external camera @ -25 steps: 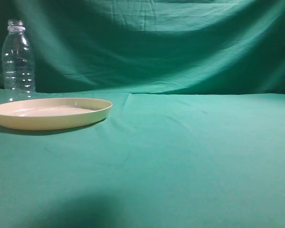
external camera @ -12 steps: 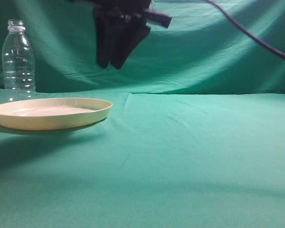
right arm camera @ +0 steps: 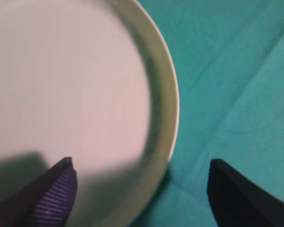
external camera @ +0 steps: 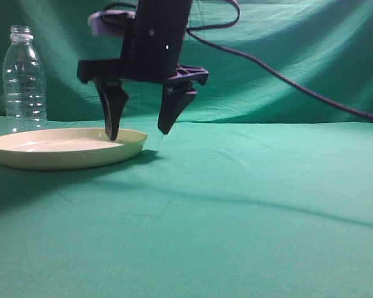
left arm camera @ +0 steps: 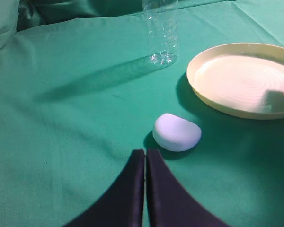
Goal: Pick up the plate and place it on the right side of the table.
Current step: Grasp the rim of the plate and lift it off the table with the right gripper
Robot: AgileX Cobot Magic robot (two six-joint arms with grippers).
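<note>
The cream-yellow plate [external camera: 65,148] lies on the teal table [external camera: 236,205] at the left; it also shows in the left wrist view [left arm camera: 241,78] and fills the right wrist view [right arm camera: 75,94]. My right gripper [external camera: 137,133] is open and straddles the plate's right rim, one finger [external camera: 112,115] over the inside, the other finger [external camera: 173,108] outside it. In the right wrist view the right gripper [right arm camera: 139,165] has the rim between its fingers. My left gripper [left arm camera: 145,152] is shut and empty, low over the cloth, away from the plate.
A clear plastic bottle [external camera: 23,74] stands behind the plate at the far left, also in the left wrist view [left arm camera: 161,30]. A small white rounded object [left arm camera: 177,132] lies just ahead of the left gripper. A black cable [external camera: 286,77] trails to the right.
The right arm has come into view from above and dropped down to the plate's right rim, with its fingers spread. The plate and bottle have not moved.
</note>
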